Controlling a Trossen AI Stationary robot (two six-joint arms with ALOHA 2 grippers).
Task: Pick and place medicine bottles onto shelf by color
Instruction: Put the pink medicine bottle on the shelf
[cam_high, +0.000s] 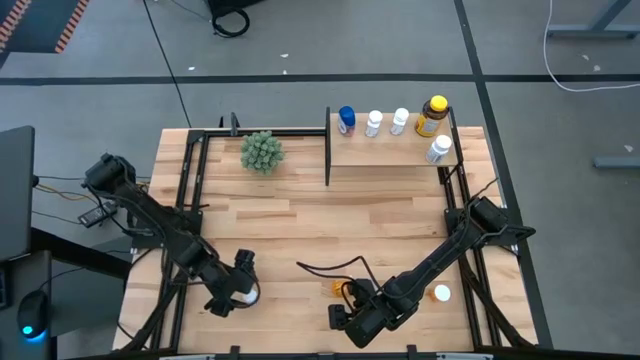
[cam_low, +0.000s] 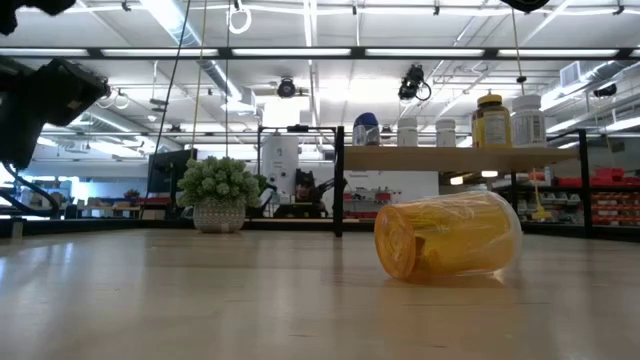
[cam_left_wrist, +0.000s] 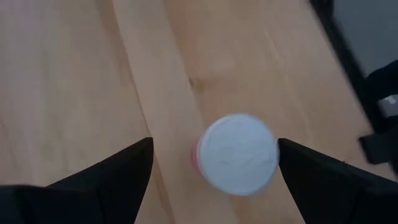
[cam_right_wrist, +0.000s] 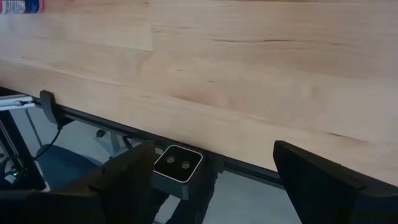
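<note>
Arms both reach along the near part of the wooden table (cam_high: 300, 225), each bent at the elbow. The left gripper (cam_high: 243, 283) points down over a white-capped bottle (cam_left_wrist: 237, 154), which stands upright on the table between its two fingers (cam_left_wrist: 112, 177). These fingers are spread wide and do not touch the cap. The right gripper (cam_high: 352, 320) is low at the near edge of the table, its arm stretched diagonally from the right side. Its fingers (cam_right_wrist: 314, 180) are also spread apart with nothing between them; in the right wrist view they look over the table edge at a small camera box (cam_right_wrist: 178, 163).

An orange bottle (cam_low: 447, 236) lies on its side on the table, near the right gripper. Another white-capped bottle (cam_high: 441, 293) stands near the right arm. On the shelf (cam_high: 385, 152) at the far right stand five bottles: a blue bottle (cam_high: 346, 120), two white bottles (cam_high: 386, 122), an amber bottle with yellow cap (cam_high: 433, 115), and one more white bottle (cam_high: 439, 148). A green plant (cam_high: 261, 151) stands left of the shelf.
</note>
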